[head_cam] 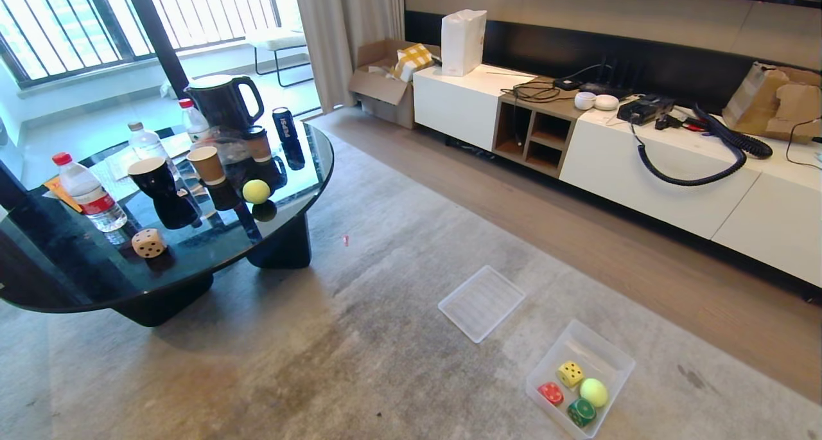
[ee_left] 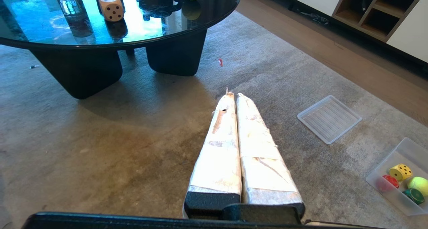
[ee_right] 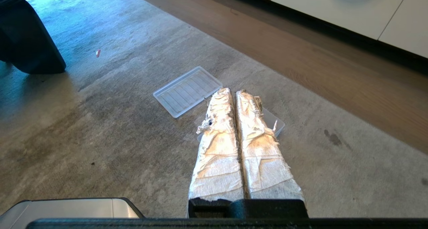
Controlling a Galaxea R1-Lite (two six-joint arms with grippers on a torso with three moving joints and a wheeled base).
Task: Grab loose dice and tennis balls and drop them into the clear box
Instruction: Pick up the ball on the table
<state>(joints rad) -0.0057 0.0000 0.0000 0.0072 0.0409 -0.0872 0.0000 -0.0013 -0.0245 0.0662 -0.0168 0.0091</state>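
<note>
Home living room. Grey rug on wood floor, round black glass coffee table, low white TV cabinet. Curtain by probably a balcony window.

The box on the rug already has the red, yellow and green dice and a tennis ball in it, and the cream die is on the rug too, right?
Not quite. The cream die sits on the black table, not the rug, as the head view shows. The rest is right.
</note>
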